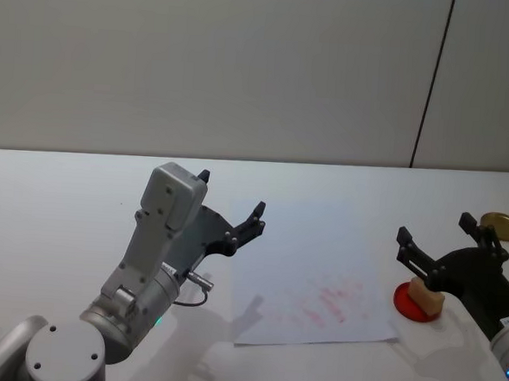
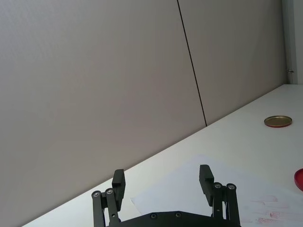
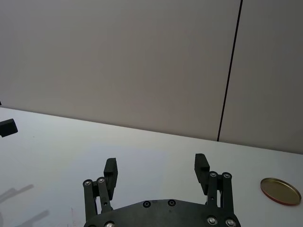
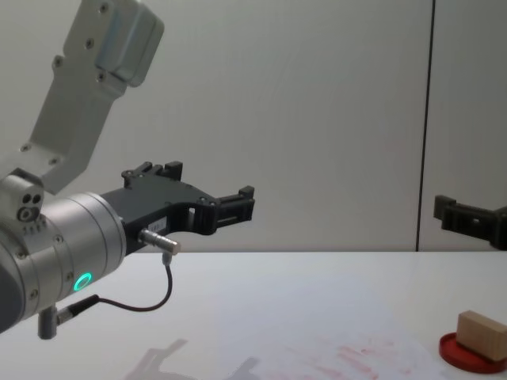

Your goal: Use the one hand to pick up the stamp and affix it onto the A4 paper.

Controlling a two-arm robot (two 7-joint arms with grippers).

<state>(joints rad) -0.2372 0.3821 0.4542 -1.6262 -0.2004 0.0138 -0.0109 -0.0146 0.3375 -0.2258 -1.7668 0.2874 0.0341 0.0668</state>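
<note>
Leave the left end effector (image 1: 233, 193) parked at the near left, raised off the table (image 1: 55, 196), fingers spread with nothing between them, clear of the sheet's left edge. Work with the right end effector (image 1: 438, 232) alone: hangs at the right, fingers wide apart and empty, well above the stamp (image 1: 425, 295) judging by the chest view. Find that pale wooden block resting on the red ink pad (image 1: 403, 307), just off the right edge of the A4 paper (image 1: 319, 263). Lower straight down, keeping the fingers spread until astride two opposite faces of the block. Close low enough for a firm hold yet short of the pad, to avoid lifting the disc too. Possibly sits a little askew on the pad, hard to tell from here, so square the wrist to the faces first. Lift vertically, carry leftward over the sheet to a bare patch beyond the smudged red prints, and press down flat. Ignore the brass-coloured lid (image 1: 501, 226) farther back at the right.
</note>
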